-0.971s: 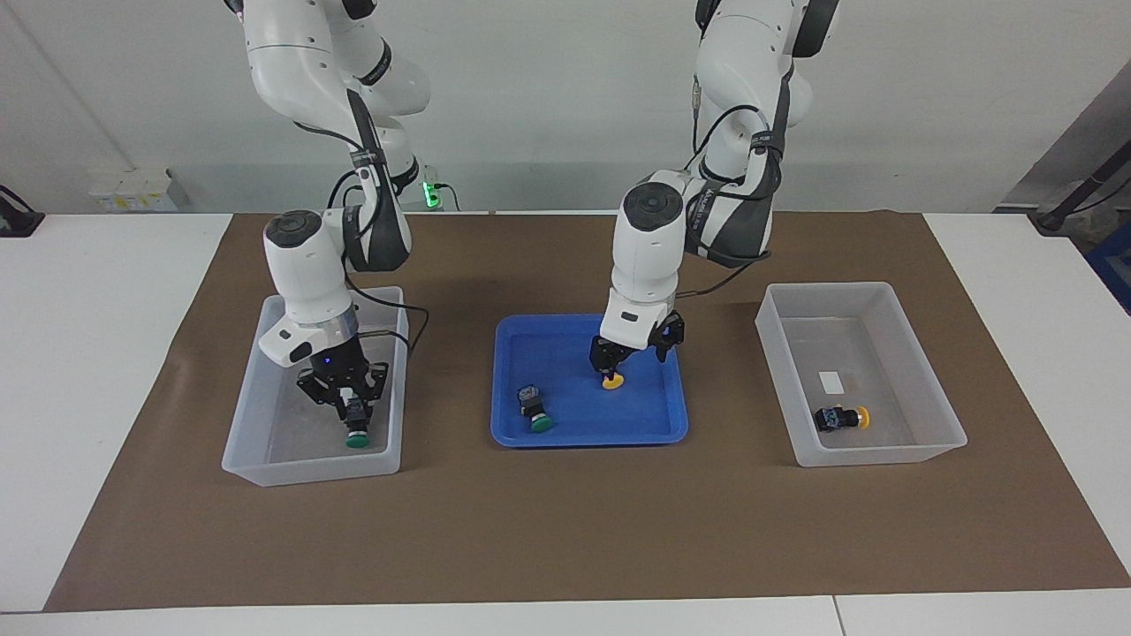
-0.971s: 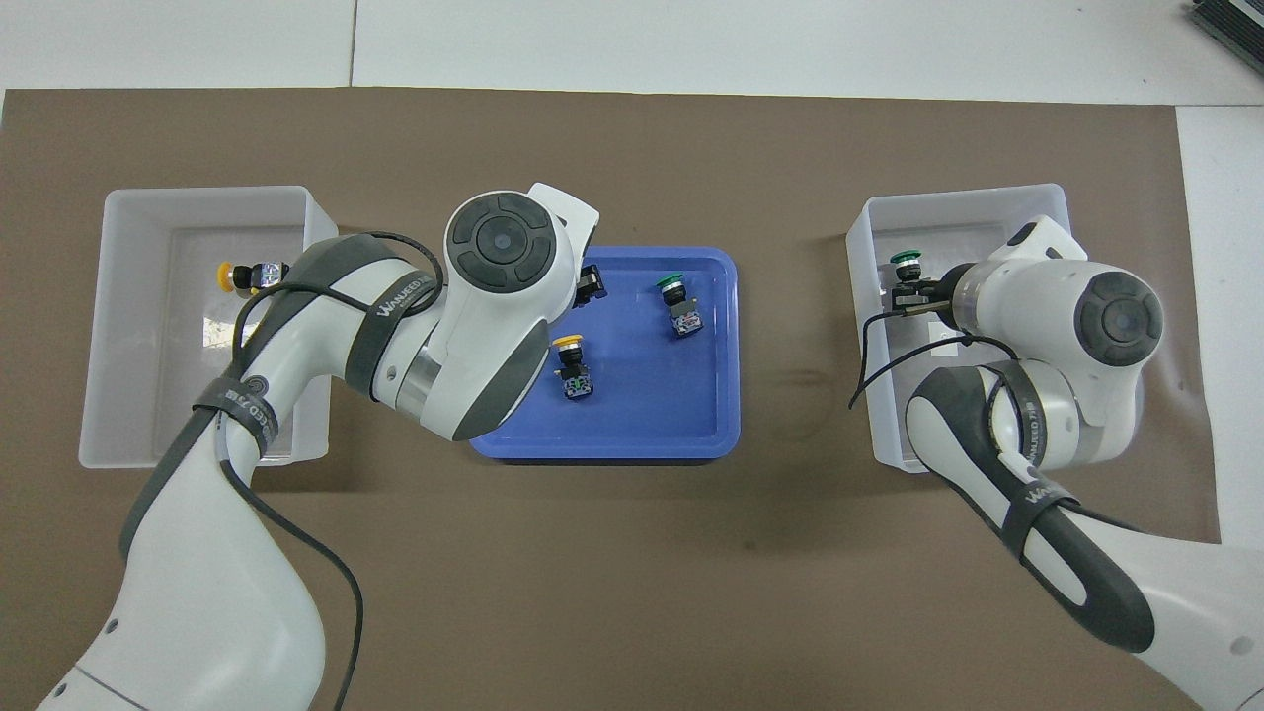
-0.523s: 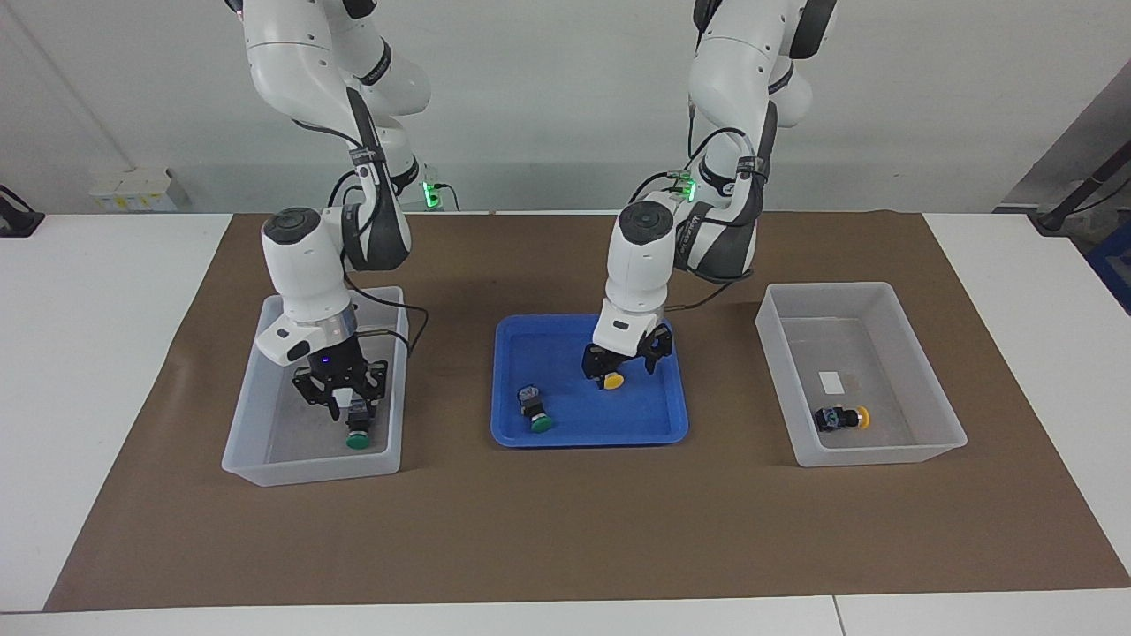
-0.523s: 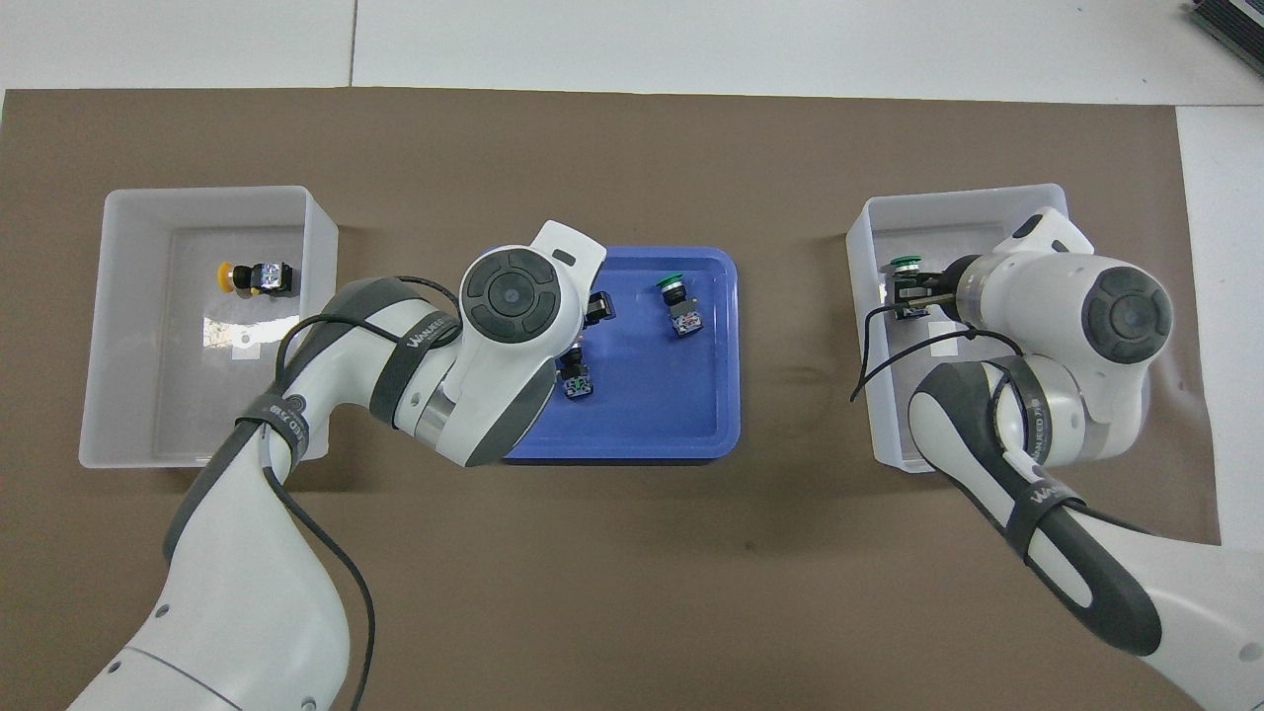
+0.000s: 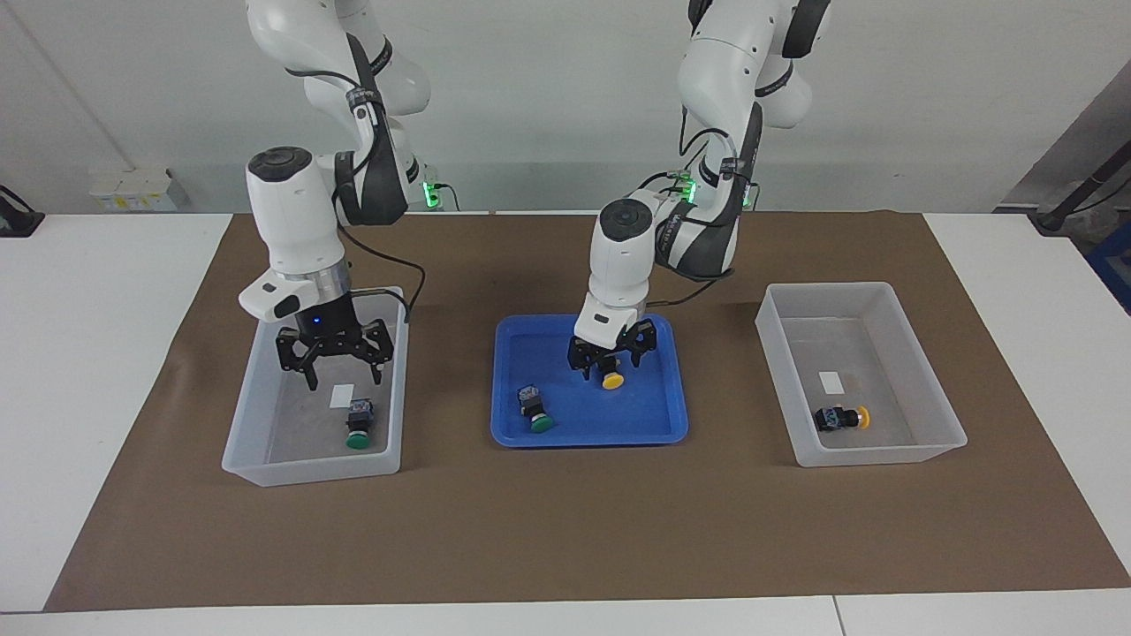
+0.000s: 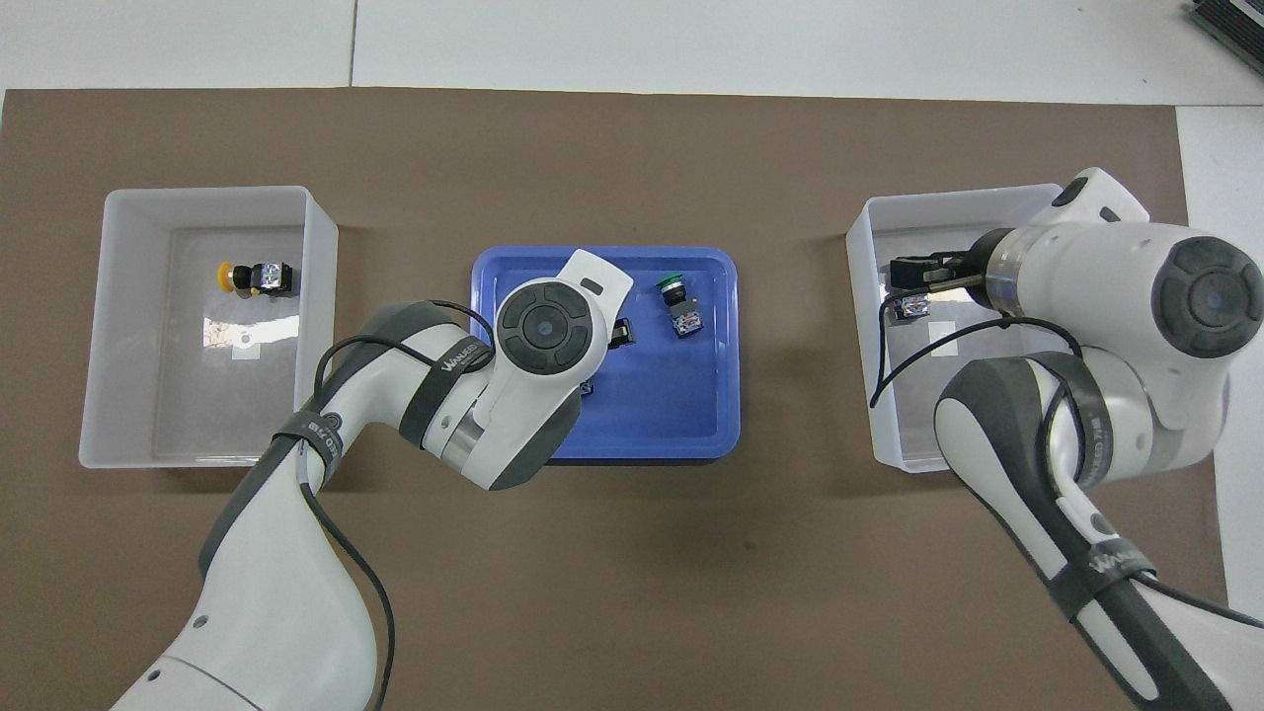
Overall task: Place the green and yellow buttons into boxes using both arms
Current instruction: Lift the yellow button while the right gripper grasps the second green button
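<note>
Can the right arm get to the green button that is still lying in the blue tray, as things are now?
Probably yes. The right gripper is open and empty over its box. The green button lies uncovered in the blue tray, on the side toward the right arm; the left gripper is open at the yellow button beside it.

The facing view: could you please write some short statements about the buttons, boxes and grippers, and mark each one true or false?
1. The right gripper holds a green button. False: it is open over the box; the green button lies in the box.
2. A green button lies in the blue tray. True.
3. The left gripper is over an empty box. False: it is over the blue tray, at a yellow button.
4. The other box holds a yellow button. True.
</note>
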Controlling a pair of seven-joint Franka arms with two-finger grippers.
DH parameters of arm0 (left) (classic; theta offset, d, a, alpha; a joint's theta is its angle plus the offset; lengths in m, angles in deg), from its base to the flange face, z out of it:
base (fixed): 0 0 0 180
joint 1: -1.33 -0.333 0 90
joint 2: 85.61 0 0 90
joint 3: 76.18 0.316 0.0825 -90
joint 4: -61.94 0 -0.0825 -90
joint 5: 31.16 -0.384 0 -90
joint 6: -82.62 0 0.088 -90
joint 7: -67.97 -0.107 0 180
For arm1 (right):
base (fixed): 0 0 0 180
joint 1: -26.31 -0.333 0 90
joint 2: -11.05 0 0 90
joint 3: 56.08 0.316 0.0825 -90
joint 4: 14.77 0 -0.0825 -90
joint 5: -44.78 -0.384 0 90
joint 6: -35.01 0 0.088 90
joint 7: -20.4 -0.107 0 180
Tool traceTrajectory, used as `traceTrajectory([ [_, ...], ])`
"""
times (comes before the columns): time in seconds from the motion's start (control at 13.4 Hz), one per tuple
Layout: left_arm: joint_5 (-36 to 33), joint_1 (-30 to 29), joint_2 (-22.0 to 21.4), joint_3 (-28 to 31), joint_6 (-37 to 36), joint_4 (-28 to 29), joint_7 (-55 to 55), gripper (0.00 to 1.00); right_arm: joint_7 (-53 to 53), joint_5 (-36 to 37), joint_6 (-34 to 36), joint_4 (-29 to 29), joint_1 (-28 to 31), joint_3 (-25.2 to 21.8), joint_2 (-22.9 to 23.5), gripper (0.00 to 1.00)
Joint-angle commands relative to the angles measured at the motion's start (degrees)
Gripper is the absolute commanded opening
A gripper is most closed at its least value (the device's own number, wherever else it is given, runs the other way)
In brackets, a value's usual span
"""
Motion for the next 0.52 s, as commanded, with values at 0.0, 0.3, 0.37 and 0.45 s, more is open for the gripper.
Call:
traceTrajectory([
  [0.0, -1.32, 0.91, -0.94, 0.86, 2.83, 2.68, 1.25, 1.00, 0.63, -1.22, 2.32, 0.11, 0.06, 3.06, -1.90, 1.00],
  [0.3, -1.32, 1.00, -0.94, 0.86, 4.77, 4.52, 1.34, 0.89, -3.57, -1.31, 1.10, 0.20, -4.84, 5.01, -0.24, 1.00],
  [0.37, -1.32, 1.00, -0.94, 0.86, 4.86, 4.52, 1.34, 0.83, -4.89, -1.31, -2.04, 0.64, -5.91, 5.01, 0.81, 1.00],
  [0.45, -1.32, 1.00, -0.94, 0.86, 4.86, 4.61, 1.34, 0.80, -5.08, -1.31, -5.46, 0.82, -7.22, 4.92, 2.04, 1.00],
])
